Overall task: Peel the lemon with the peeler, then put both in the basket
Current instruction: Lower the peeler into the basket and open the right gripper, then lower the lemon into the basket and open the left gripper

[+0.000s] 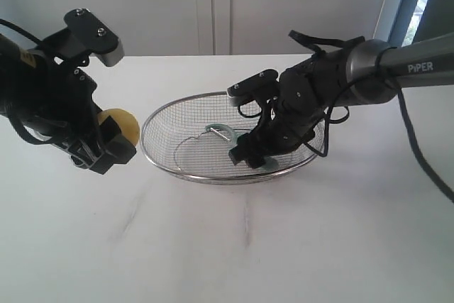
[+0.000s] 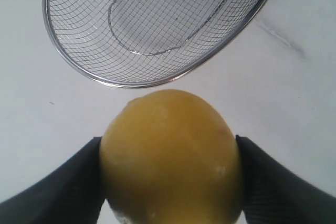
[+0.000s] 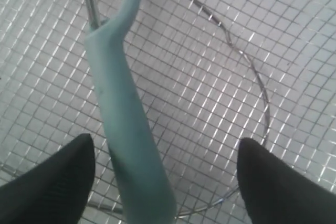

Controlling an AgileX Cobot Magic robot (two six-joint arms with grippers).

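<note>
Plainly, peeler [image 3: 126,129] (ungripped) inside right claw [image 3: 163,157]

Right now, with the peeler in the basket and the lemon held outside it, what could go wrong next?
1. The right gripper is open and low in the basket, the peeler between its fingers; lifting out could catch the handle and drag it.
2. The left gripper holds the lemon outside the rim; a low approach may knock the basket.
3. The right gripper fills much of the basket, so bringing the lemon in now risks a collision.
</note>
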